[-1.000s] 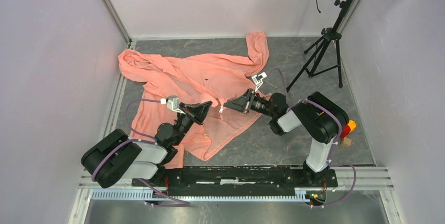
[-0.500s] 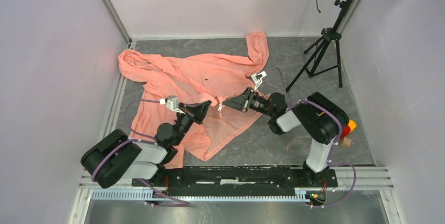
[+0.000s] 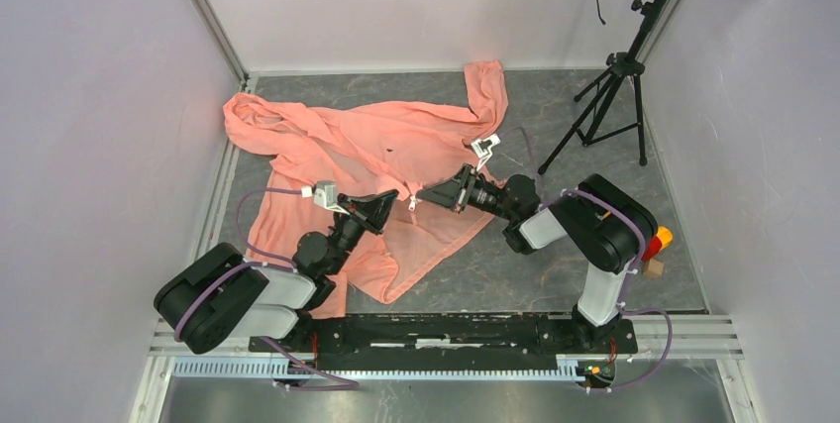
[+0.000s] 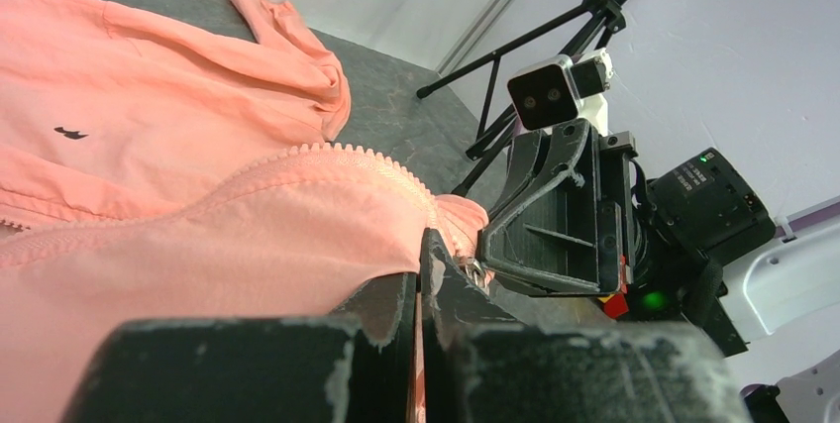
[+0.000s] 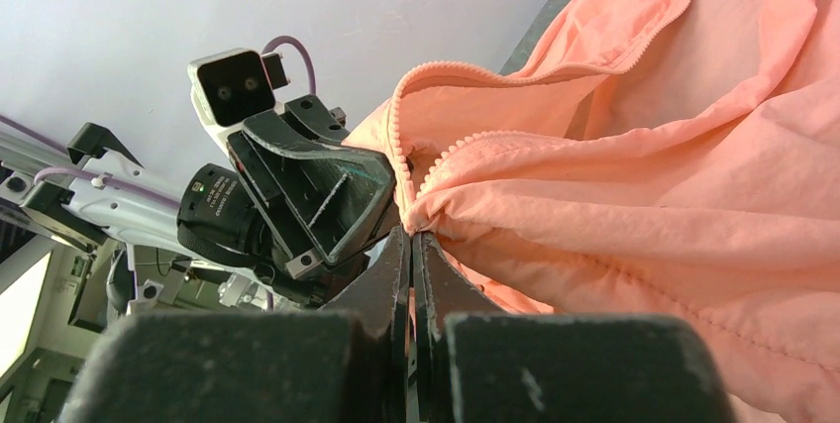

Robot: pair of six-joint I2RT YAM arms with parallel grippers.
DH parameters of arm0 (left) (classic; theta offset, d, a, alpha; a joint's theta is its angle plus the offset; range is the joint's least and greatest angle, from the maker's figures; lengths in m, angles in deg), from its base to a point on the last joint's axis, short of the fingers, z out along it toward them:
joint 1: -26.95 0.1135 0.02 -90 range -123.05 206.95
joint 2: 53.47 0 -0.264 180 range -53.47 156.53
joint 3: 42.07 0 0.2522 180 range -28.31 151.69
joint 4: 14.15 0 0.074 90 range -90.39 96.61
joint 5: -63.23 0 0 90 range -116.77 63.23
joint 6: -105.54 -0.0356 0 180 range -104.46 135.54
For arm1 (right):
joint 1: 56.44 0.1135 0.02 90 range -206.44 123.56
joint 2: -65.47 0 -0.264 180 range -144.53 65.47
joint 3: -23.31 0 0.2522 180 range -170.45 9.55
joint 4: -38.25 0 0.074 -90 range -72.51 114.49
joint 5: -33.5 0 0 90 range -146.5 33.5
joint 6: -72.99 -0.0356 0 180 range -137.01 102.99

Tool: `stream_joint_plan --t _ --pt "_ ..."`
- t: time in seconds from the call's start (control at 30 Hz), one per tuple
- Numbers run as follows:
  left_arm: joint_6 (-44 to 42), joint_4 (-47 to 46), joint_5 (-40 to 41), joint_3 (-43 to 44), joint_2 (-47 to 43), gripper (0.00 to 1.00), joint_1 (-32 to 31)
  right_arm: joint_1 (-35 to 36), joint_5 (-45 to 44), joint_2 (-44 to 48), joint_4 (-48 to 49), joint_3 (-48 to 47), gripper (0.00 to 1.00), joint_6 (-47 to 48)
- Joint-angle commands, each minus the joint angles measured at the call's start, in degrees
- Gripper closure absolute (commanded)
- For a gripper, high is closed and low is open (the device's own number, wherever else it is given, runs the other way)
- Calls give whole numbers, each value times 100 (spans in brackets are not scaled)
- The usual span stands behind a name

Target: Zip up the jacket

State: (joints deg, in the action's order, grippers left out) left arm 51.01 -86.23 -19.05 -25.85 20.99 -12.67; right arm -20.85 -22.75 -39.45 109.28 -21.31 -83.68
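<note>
On the table [image 3: 575, 136] | jacket [image 3: 367, 151] lies spread open, unzipped, one sleeve toward the far wall | left gripper [image 3: 393, 196] pinched tight on its zipper edge [image 4: 337, 154] | right gripper [image 3: 425, 191] clamped on the facing edge, tips close together

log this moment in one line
left hand: shut on salmon-pink thin-fabric jacket | right hand: shut on same jacket | hands facing, apart

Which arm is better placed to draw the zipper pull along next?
Probably the right: the right gripper is shut on the jacket where the zipper teeth meet. The left gripper pinches fabric beside it, anchoring.
</note>
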Motion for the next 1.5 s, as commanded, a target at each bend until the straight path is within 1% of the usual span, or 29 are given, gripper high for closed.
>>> stream_joint_plan --t 0.0,0.63,0.93,1.47 --pt "-163 -328 233 0 -2 98 -11 43 -89 218 2754 -157 100 -16" --pt "-133 -328 103 26 16 98 -11 48 -212 34 2756 -282 100 -40" --pt "-174 -330 212 -77 -210 98 -9 47 -212 -44 2754 -255 100 -31" --pt "-84 -328 138 -13 -74 98 -11 69 -225 -52 2760 -317 100 -65"
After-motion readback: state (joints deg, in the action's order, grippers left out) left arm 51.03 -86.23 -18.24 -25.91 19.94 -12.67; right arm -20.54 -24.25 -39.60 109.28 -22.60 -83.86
